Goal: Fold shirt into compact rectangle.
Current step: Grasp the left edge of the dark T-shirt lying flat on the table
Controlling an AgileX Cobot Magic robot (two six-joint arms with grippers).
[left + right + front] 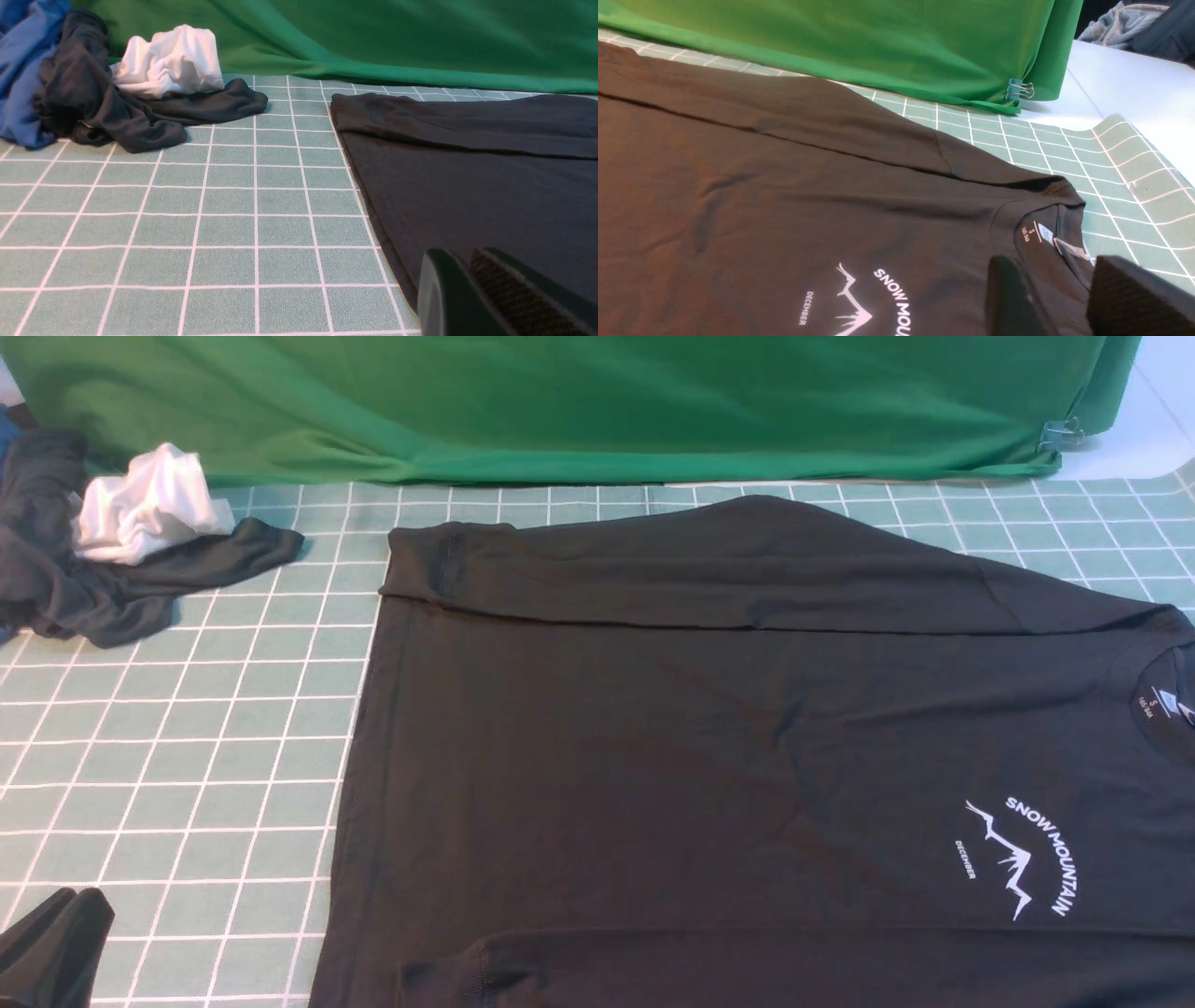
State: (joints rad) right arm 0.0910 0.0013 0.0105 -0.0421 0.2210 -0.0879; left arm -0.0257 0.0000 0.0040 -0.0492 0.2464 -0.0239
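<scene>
Black shirt (pixel 653 756) bears white mountain print (pixel 1016 863); mat (pixel 187 756) is pale green with white grid.

The black left gripper (pixel 79 907) sits low at the near left corner of the green gridded worktop (pixel 187 756), jaws pressed together. The black right gripper (pixel 1052 280) has its two fingers spread apart.

Only the finger ends of the bot show up. The left gripper (pixel 458 255) is all black: one finger (pixel 439 298) is smooth and slightly glossy with a rounded tip, the other carries a pad (pixel 507 289) with a fine crosshatch texture that looks kinda brownish. From the front it's just a dark two-lobed shape in the corner. The right gripper (pixel 1057 268) is black too, one side smooth-edged, the other a chunky matte block with a fine grainy face.
</scene>
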